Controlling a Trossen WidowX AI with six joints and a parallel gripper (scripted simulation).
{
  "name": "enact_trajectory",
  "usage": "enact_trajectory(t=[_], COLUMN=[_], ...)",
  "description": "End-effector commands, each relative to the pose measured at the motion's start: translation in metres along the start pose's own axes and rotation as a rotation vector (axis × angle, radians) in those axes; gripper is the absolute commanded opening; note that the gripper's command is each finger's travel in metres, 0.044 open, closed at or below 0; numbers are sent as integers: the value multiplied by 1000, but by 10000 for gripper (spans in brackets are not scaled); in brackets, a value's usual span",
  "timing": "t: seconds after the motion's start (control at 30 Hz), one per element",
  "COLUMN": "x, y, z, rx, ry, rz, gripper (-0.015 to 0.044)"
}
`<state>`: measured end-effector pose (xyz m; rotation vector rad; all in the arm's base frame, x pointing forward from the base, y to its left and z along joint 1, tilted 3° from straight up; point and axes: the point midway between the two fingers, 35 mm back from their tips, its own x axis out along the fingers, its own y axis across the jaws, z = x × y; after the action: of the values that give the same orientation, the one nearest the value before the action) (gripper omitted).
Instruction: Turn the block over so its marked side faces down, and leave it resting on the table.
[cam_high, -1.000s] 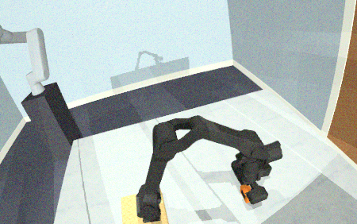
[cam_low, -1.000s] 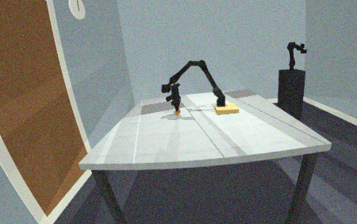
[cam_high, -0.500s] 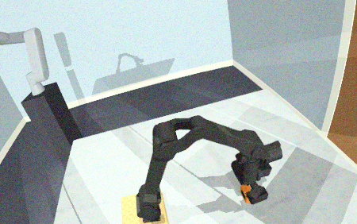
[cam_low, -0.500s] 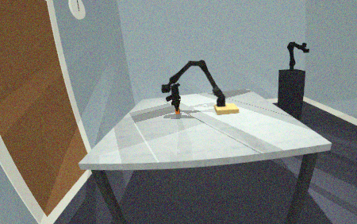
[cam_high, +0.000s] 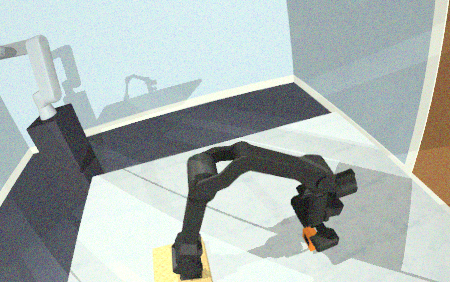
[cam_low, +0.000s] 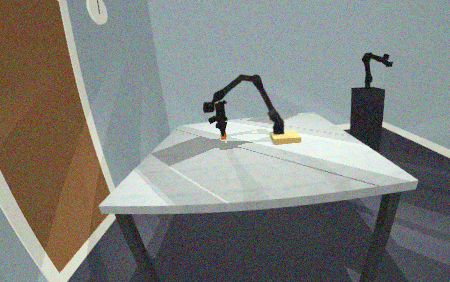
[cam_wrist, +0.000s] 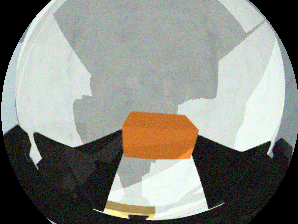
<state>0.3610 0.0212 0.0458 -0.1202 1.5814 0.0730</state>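
Fingers of the gripper (cam_wrist: 158, 163) fill the bottom of the wrist view as two dark shapes, clamped on the orange block (cam_wrist: 160, 135) wedged between their tips. Seen from above, the block (cam_high: 310, 238) sits low over the pale table (cam_high: 125, 225), partly hidden by the near finger; whether it touches the surface cannot be told. Behind it the dark arm (cam_high: 260, 165) arches back to its base on a yellow pad (cam_high: 162, 265). Farther off, a dark pedestal (cam_high: 60, 140) carries a white arm (cam_high: 42, 70) before the blue wall.
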Motion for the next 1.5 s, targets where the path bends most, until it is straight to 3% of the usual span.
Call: enact_trajectory(t=[0.0, 1.47], x=[-1, 23], y=[-1, -1], z=[2, 5], rx=[1, 1], ry=[-23, -633], rz=[-3, -2], gripper=[0, 0])
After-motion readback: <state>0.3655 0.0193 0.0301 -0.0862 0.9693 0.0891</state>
